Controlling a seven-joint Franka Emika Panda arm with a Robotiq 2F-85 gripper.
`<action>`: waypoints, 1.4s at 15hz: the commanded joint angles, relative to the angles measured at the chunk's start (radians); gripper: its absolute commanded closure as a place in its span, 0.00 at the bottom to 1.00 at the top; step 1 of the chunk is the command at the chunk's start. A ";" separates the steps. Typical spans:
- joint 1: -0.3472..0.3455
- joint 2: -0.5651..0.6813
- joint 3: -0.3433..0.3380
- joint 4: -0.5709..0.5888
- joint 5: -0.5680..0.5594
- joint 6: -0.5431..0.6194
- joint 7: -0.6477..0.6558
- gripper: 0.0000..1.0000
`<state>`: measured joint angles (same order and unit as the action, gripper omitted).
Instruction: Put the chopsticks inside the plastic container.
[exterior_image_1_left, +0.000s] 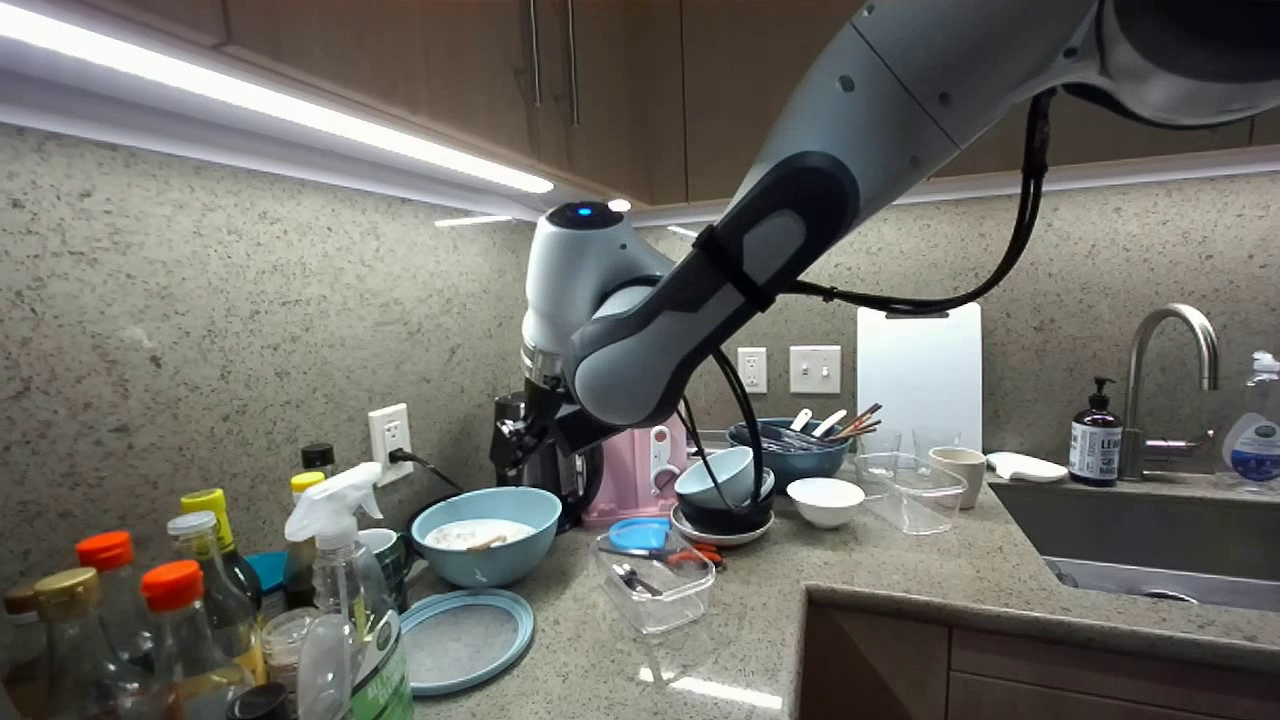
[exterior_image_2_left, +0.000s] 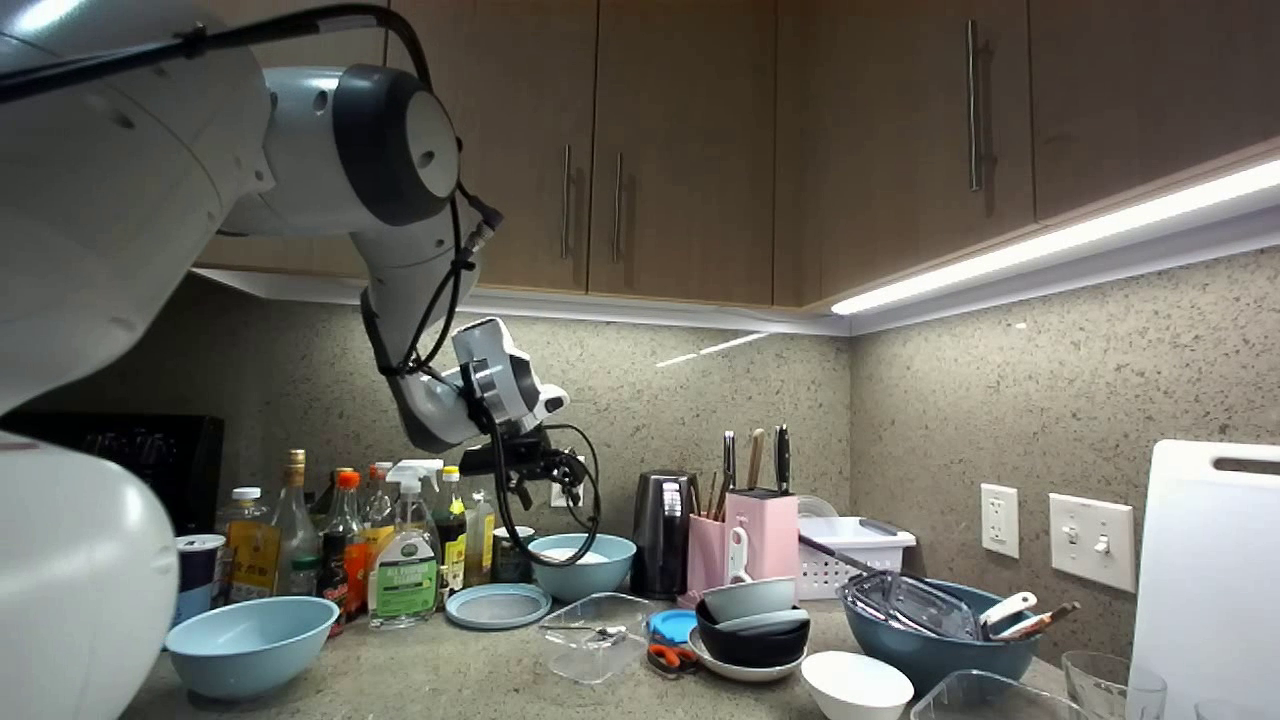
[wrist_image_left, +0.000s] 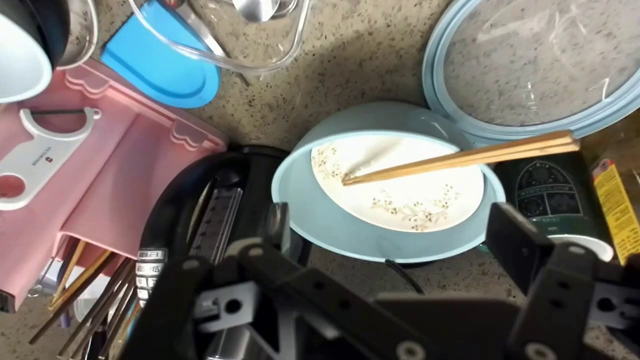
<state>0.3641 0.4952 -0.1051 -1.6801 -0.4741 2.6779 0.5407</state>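
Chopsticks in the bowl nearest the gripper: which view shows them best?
The wrist view: the chopsticks show unobstructed, full length, jutting past the rim of the bowl. An exterior view shows only a short tan piece, seemingly theirs, inside. In an exterior view, the bowl's outer wall shows, but I cannot make them out.

Soap bottle (exterior_image_1_left: 1096, 440) beside the faucet (exterior_image_1_left: 1132, 420), pink knife block (exterior_image_2_left: 772, 535) just beside a black kettle (exterior_image_2_left: 660, 545).

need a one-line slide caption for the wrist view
Open end effector framing a blue bowl, with wooden chopsticks slanting across the white patterned dish inside and jutting past the bowl.
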 joint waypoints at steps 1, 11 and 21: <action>0.014 0.004 -0.016 0.004 0.008 0.001 -0.009 0.00; -0.013 0.115 0.067 0.169 0.363 -0.166 0.135 0.00; -0.084 0.165 0.197 0.218 0.547 -0.210 0.102 0.00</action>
<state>0.3277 0.6277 0.0061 -1.4993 -0.0558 2.5062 0.6930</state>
